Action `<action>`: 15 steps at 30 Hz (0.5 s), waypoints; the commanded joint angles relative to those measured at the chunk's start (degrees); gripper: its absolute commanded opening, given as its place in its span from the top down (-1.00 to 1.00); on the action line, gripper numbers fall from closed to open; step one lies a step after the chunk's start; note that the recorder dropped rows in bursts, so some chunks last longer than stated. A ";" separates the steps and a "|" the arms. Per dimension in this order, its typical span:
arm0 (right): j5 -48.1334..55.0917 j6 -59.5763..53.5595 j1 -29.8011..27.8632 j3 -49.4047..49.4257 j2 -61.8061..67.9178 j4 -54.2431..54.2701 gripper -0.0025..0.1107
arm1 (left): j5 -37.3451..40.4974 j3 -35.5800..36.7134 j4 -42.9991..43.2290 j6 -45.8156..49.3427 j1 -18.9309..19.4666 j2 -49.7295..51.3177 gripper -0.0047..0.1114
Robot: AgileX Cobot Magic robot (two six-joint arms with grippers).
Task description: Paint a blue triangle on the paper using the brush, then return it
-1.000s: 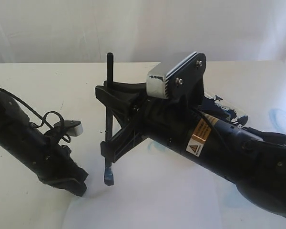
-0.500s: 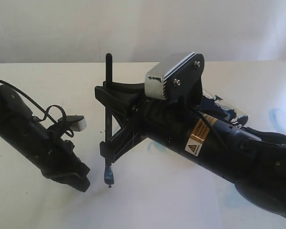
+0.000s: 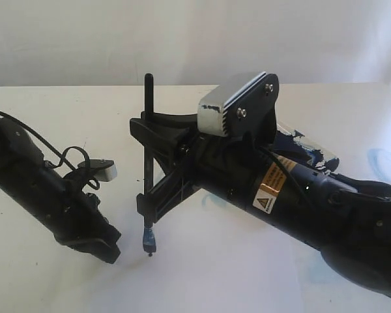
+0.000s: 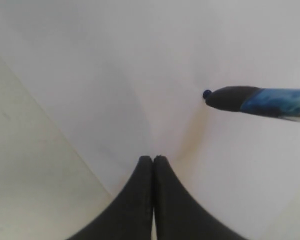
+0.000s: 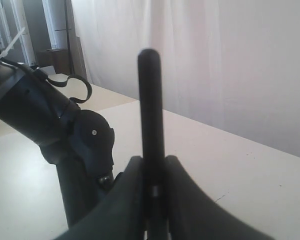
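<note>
I am holding the brush (image 3: 148,91) upright in my right gripper (image 3: 146,163), whose jaws are clamped on the thin black handle from both sides. In the right wrist view the handle (image 5: 151,125) is rising straight up out of the narrow gap between the two fingers. The shorter part of the handle is sticking up above the gripper, and the blue-stained bristle end is hanging well below it, pointing down at the paper (image 3: 215,274).

A small blue dot (image 3: 149,255) is sitting on the paper right at the end of the bristles. I cannot tell whether the bristles are pressing on the sheet or hovering just over it.

My left gripper (image 3: 107,251) is reaching down to the paper close beside the brush tip, apart from it. Its two dark fingers are pressed together with nothing between them, as the left wrist view (image 4: 153,165) is showing. From there the brush tip (image 4: 260,100) is coming in ahead of the closed fingers and off to one side, with the blue dot (image 4: 206,93) at its end on the white paper (image 4: 115,75).

Behind my right arm, a paint dish (image 3: 309,153) with dark blue paint is lying on the table (image 3: 85,111), mostly hidden by the arm.
</note>
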 commanded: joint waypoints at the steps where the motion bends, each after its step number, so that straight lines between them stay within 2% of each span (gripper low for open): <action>1: -0.80 -0.18 0.27 -0.14 -0.02 -0.51 0.96 | 0.50 0.45 0.46 -0.38 -0.26 0.20 0.92; 15: -0.79 1.12 0.27 -0.14 -0.02 -0.51 0.96 | 0.50 0.45 1.00 -0.53 -0.26 0.20 0.92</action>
